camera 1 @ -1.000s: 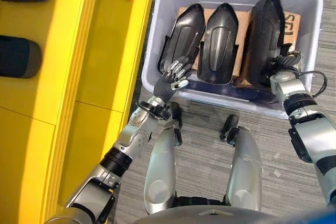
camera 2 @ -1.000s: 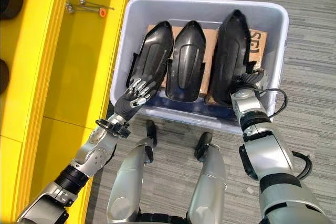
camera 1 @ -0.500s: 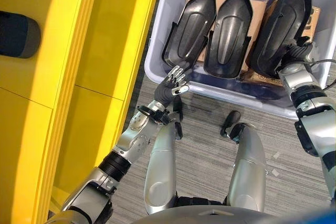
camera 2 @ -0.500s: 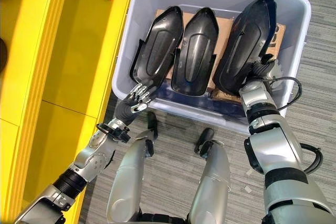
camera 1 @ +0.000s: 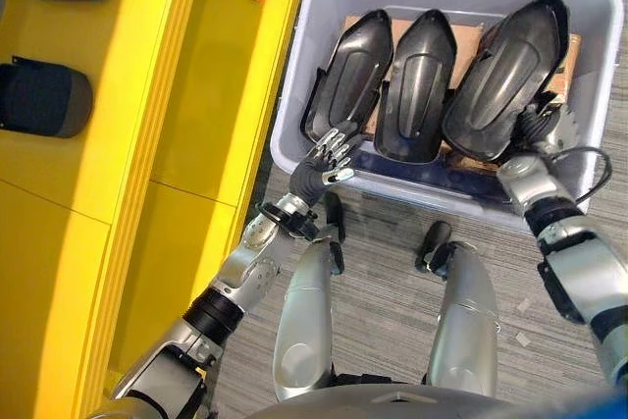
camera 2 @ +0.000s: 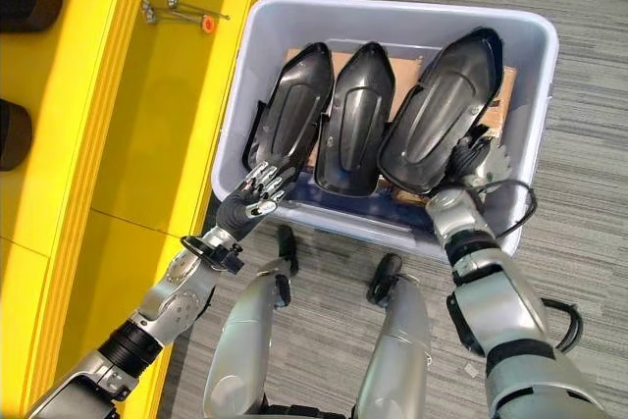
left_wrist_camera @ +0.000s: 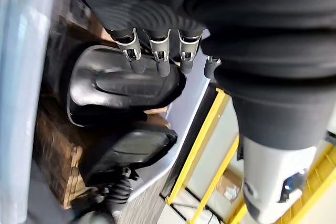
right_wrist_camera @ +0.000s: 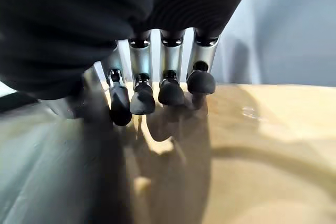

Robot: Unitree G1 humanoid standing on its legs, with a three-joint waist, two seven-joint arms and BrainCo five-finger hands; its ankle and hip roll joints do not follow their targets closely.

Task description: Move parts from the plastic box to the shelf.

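1. Grey striped carpet fills the lower and right part of the head views; a tall yellow metal shelf [camera 1: 147,125] runs down the left side, with two dark rounded parts [camera 1: 44,100] already lying on it at upper left.

2. Just right of the shelf, at the top centre, stands a pale grey plastic box [camera 1: 294,95]. Three glossy black moulded shell parts lie side by side on brown cardboard [camera 2: 496,115] inside it.

3. Each shell's long axis runs from the box's near wall toward its far wall. The left shell [camera 1: 350,80] and the middle shell [camera 1: 415,80] lie nearly parallel. The right shell [camera 2: 437,110] is tilted, its pointed tip leaning toward the upper right corner of the frame.

4. The left hand [camera 1: 324,159] hovers at the box's near left corner. Its fingers are straight and slightly spread, just below the left shell's near end; whether they touch it I cannot tell. In its wrist view the fingertips [left_wrist_camera: 157,61] point at the middle shell and hold nothing.

5. The right hand [camera 2: 471,169] sits at the near end of the tilted right shell. Its wrist view shows fingertips [right_wrist_camera: 170,90] curled downward above cardboard, but whether they clasp the shell's edge I cannot tell.

6. Judged from this, the right hand is nearer to its part; lifting it means raising it up out of the box.
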